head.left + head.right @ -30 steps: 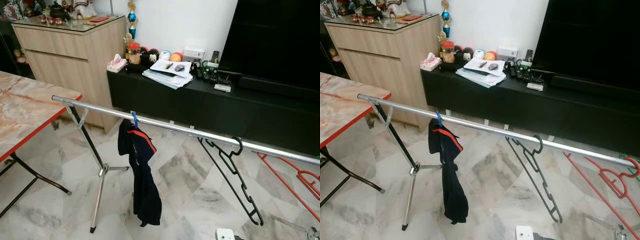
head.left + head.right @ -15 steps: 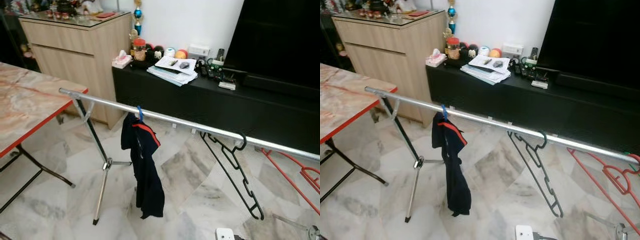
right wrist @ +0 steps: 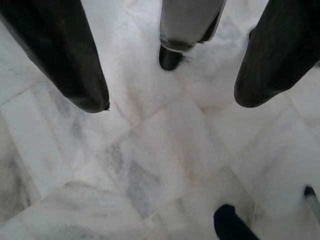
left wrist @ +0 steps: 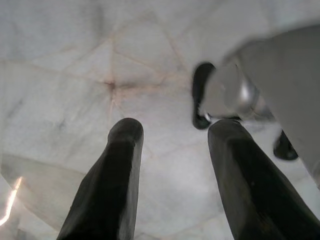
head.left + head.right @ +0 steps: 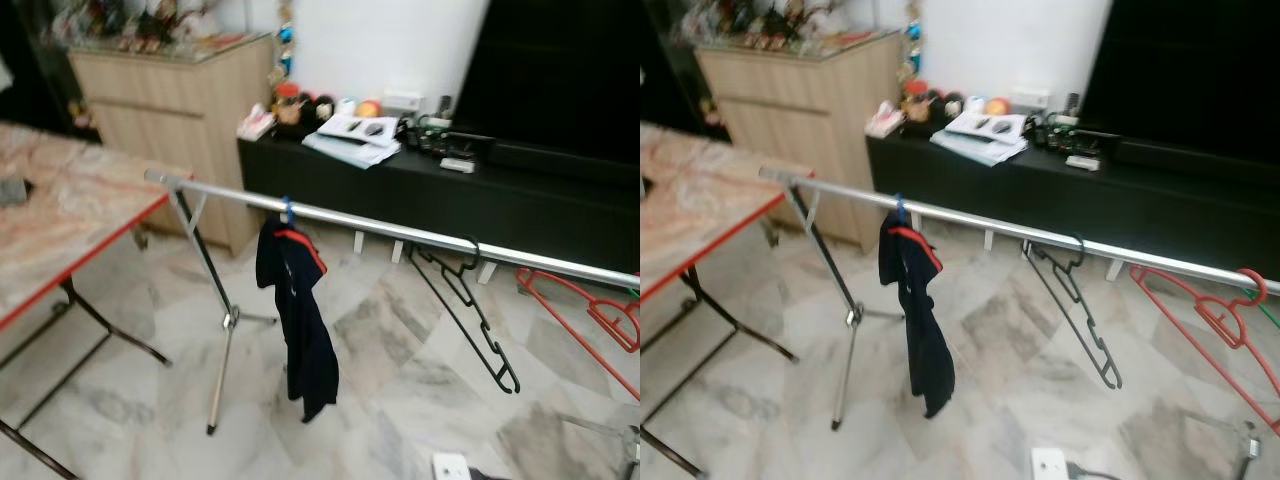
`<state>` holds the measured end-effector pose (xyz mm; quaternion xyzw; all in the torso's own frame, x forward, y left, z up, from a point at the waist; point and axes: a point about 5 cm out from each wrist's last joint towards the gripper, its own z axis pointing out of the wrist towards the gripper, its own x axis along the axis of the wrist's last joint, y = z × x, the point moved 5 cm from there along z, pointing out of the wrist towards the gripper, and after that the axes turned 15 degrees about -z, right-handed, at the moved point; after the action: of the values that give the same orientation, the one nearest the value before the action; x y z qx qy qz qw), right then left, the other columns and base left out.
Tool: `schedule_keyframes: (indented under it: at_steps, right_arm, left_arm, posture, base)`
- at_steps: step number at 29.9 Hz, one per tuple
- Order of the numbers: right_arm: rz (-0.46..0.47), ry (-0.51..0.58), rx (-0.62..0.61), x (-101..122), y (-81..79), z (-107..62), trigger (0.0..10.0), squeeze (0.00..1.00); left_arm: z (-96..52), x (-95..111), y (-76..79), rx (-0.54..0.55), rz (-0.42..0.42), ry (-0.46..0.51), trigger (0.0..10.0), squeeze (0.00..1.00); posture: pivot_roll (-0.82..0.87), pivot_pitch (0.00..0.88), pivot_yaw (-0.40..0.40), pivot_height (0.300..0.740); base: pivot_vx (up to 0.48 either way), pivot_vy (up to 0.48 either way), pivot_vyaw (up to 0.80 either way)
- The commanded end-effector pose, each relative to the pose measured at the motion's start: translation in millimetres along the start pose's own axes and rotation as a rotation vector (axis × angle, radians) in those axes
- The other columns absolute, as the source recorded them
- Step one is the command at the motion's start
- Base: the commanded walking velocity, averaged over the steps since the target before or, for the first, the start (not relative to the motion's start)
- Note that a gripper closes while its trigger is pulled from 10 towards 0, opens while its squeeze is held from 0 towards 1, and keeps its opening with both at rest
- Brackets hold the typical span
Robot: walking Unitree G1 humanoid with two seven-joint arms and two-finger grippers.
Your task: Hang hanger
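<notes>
Left gripper (image 4: 172, 132): hangs idle over the marble floor (image 5: 400, 350); its 2 black fingers (image 4: 115, 170) are spread with a gap between them, released, nothing in them.
Right gripper (image 3: 172, 95): hangs over the same pale floor, its 2 fingers (image 3: 65, 60) wide apart and holding nothing.
Near floor: a small white object (image 5: 450, 466) lies at the bottom edge of the head view, too blurred to identify.
Desk (image 5: 60, 215): at the robot's left, marble-patterned top with a red edge, on black folding legs.
Rail (image 5: 400, 234): a silver clothes rail runs from the desk corner across to the right edge, slanting slightly down; a silver and black stand leg (image 5: 222, 340) carries its left end.
Garment (image 5: 298, 320): dark with a red stripe, hanging from a blue hook (image 5: 287, 210) left of the rail's middle, its hem well above the floor.
Black hanger (image 5: 465, 310): hooked on the rail right of the middle, its body tilted and trailing down to the right.
Red hanger (image 5: 1230, 320): hooked on the rail near its right end, just beside a thin green line I cannot identify.
TV console (image 5: 480, 200): long, low and black, behind the rail, carrying papers (image 5: 355, 135), small balls and remotes.
Wooden cabinet (image 5: 170, 110): left of the console, ornaments on top, blurred.
Screen (image 5: 560, 70): large and dark, above the console's right part.
</notes>
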<state>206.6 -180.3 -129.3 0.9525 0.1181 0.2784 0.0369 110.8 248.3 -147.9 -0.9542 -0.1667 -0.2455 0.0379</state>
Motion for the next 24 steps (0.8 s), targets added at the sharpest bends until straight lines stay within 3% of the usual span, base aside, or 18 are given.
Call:
schedule_keyframes:
  at_steps: [1,12,18,24]
  right_arm:
    - [0.007,0.011,0.008,4.8,-3.7,0.8,10.0,0.0]
    - [-0.003,0.008,0.01,5.7,-2.8,1.0,10.0,0.0]
    - [-0.006,0.011,0.011,8.0,-3.1,1.3,10.0,0.0]
    - [0.0,0.014,0.011,9.4,-3.8,1.5,10.0,0.0]
  left_arm:
    - [2.2,13.4,0.6,-0.007,0.009,0.032,10.0,0.0]
    - [3.6,15.6,7.1,-0.016,-0.004,0.039,10.0,0.0]
    - [4.9,15.5,15.7,-0.029,0.034,0.036,10.0,0.0]
    - [1.3,17.0,-7.7,0.001,-0.002,0.038,10.0,0.0]
  posture:
    - [0.09,0.0,-0.036,0.74]
    - [0.1,0.0,-0.042,0.74]
    - [0.1,0.0,-0.041,0.74]
    - [0.09,0.0,-0.037,0.74]
  base:
    - [0.0,0.0,-0.76]
    - [0.0,0.0,-0.76]
    - [0.0,-0.084,-0.76]
    - [0.0,-0.134,-0.76]
